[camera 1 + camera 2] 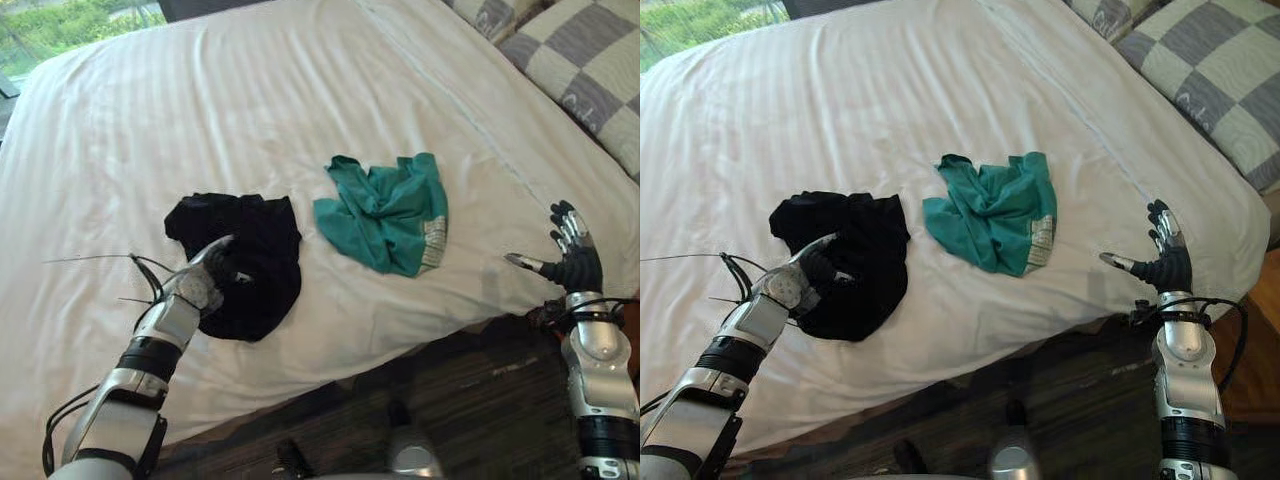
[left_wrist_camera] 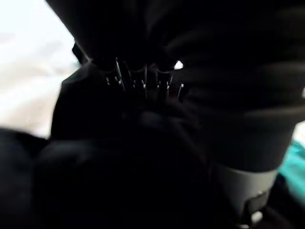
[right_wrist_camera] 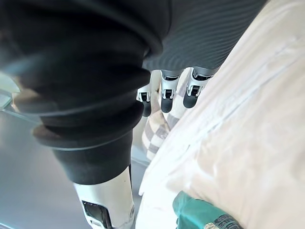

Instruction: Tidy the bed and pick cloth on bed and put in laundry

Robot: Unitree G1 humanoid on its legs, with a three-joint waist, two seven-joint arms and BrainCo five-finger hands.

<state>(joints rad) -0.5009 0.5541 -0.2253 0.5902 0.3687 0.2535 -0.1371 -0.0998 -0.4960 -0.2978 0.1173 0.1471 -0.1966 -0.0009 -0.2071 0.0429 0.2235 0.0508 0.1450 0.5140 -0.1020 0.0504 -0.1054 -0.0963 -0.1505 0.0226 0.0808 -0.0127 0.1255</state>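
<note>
A white bed [image 1: 250,110] took up most of the head views, with grey-and-white checked pillows [image 1: 590,60] in the upper right corner. Two garments lay on the sheet. A crumpled black cloth [image 1: 262,250] sat in the lower left of centre, and a bunched teal cloth [image 1: 385,215] lay just right of it near the middle, a narrow strip of sheet between them. Both were close to the bed's near edge.

The left hand [image 1: 200,285] came in from the lower left and rested on the black cloth, sunk into its folds. Whether it had closed on the fabric could not be told, and its own wrist view showed little beyond dark cloth.

The right hand [image 1: 572,255] stood at the lower right by the bed's edge, fingers [image 1: 565,222] straight and spread, thumb out to the side, holding nothing. It was well apart from the teal cloth. A dark striped floor [image 1: 480,390] showed below the bed's edge.
</note>
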